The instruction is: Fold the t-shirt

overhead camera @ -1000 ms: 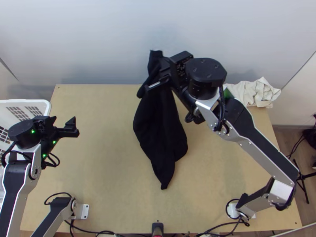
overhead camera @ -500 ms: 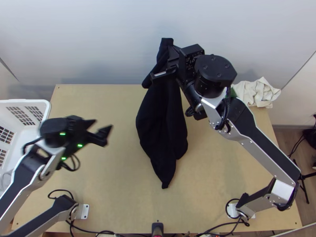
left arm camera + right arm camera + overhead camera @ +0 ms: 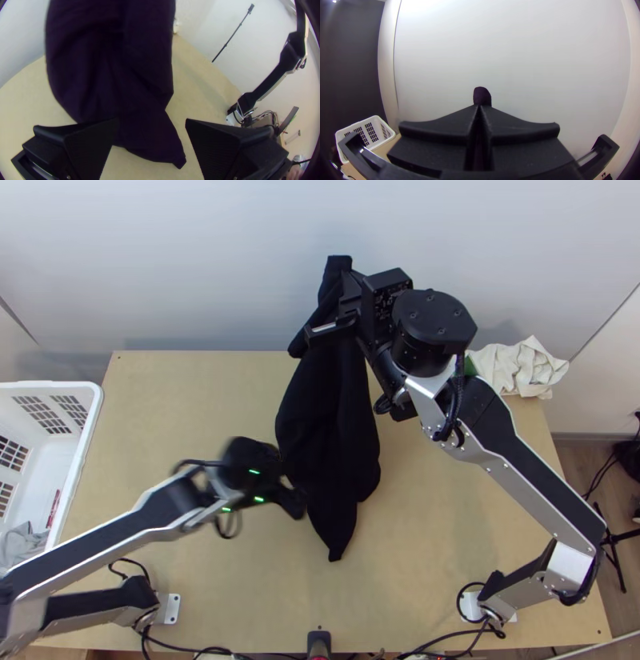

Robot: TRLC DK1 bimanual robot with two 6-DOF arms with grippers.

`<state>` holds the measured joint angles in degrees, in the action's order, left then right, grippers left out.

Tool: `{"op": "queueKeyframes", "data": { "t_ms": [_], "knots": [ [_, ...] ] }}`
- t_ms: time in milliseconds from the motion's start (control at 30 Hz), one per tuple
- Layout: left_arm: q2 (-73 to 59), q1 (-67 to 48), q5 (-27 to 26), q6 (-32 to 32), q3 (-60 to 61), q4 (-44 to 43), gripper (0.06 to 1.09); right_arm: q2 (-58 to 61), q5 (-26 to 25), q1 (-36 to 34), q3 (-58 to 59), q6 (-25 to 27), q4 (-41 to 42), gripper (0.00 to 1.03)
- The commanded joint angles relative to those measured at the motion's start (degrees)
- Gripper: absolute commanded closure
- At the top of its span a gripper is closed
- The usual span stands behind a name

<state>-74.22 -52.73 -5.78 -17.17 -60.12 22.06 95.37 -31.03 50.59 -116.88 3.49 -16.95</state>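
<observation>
The black t-shirt (image 3: 328, 428) hangs in a long bunched drape from my right gripper (image 3: 340, 312), its lower end narrowing to a point over the table's middle. In the right wrist view my right gripper (image 3: 480, 106) is shut on it, and a small rounded bit of shirt (image 3: 482, 96) sticks out beyond the fingertips. My left gripper (image 3: 294, 484) is at the shirt's left side, by its lower half. In the left wrist view the left gripper (image 3: 152, 121) stands open, with the shirt's hanging lower part (image 3: 113, 73) in front of and partly between its fingers.
A white basket (image 3: 78, 452) with grey cloth (image 3: 22, 544) in it stands at the table's left edge. Cream cloth (image 3: 520, 366) lies bunched at the back right corner. Cables run along the near edge of the wooden table (image 3: 448, 540).
My left gripper has swung from the left side across to the shirt. The right gripper moved slightly up and right with the shirt, then stayed nearly still.
</observation>
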Motion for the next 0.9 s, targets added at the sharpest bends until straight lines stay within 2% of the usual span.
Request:
{"op": "queueKeyframes", "data": {
  "t_ms": [0,200,567,733,833,867],
  "knots": [
    [-15.87,-11.34,7.89,-1.02,-4.92,-6.33,0.12,0.87,-0.09,-0.05,-0.98,0.21,-0.19,1.0],
    [-24.66,-14.51,20.37,-1.02,-11.95,-8.62,0.12,1.75,-0.79,-0.05,-1.95,1.0,-0.28,1.0],
    [-36.79,-17.32,31.88,-7.7,-21.18,-9.94,0.13,1.92,-1.05,-0.05,-1.77,1.52,-0.98,1.0],
    [-41.98,-16.35,39.18,-7.53,-25.58,-9.23,0.13,1.92,-1.05,0.04,-1.95,1.52,-1.42,1.0],
    [-43.65,-15.03,40.94,-7.26,-26.72,-8.62,0.13,1.75,-1.05,0.13,-2.12,1.44,-1.86,1.0],
    [-44.17,-14.77,41.29,-7.26,-26.98,-8.27,0.18,1.66,-1.05,0.13,-2.12,1.35,-1.86,1.0]
  ]
}}
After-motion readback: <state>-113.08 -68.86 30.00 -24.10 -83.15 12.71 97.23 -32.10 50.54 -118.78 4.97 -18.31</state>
